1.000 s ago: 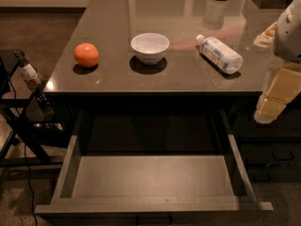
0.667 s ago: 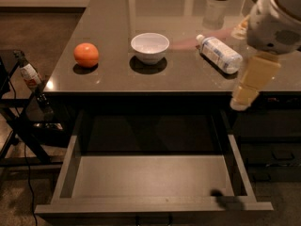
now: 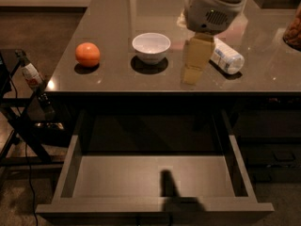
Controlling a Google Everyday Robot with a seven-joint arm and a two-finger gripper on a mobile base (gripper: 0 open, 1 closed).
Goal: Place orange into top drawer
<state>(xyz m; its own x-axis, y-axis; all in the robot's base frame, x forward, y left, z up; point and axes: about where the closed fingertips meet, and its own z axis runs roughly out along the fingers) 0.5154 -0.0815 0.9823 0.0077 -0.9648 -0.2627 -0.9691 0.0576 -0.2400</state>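
Since the earlier view, the robot's hand [image 3: 192, 75] has moved from the right edge of the surface [image 3: 113, 13] leftward. It now hangs over the front part of the surface, between the white bowl [image 3: 151, 47] and a plastic bottle [image 3: 228, 59] lying on its side. Its shadow [image 3: 168, 185] has slid left too, onto the drawer floor near the middle.

The orange [image 3: 88, 54] has not moved. It sits on the surface at the left of the view, well apart from the hand and with the bowl in between. It is round, so no long axis shows.

The top drawer [image 3: 117, 178] stands pulled open below the front edge of the surface, its long side running left to right.

The hand is cream-coloured and points down at a slant from a bulky white wrist housing [image 3: 214, 8]. The hand is wide open.
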